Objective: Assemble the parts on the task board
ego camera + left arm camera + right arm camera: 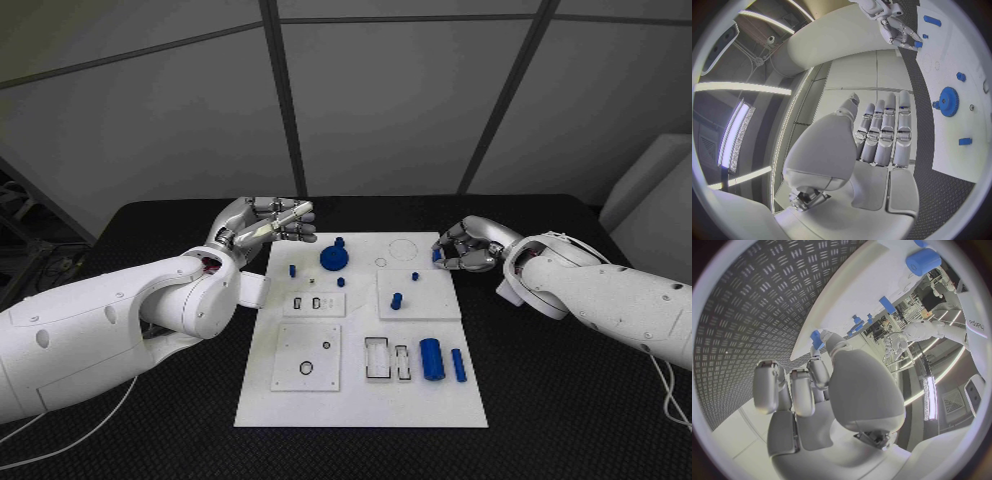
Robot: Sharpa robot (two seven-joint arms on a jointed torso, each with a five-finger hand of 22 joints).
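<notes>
The white task board (361,395) lies in the middle of the black table. On it stand a blue gear (335,257) (948,101), several small blue pegs such as one (397,299), and at the front a thick blue cylinder (430,358) (923,261) beside a thin one (459,364). My left hand (267,222) (879,140) hovers over the board's far left corner, fingers straight, holding nothing. My right hand (469,245) (811,385) is curled at the board's far right edge and pinches a small blue part (437,255) (817,338) (917,44).
Recessed white blocks with slots and holes (307,357) (387,360) sit on the near half of the board. Black table (562,420) surrounds the board on all sides. Grey wall panels stand behind the table.
</notes>
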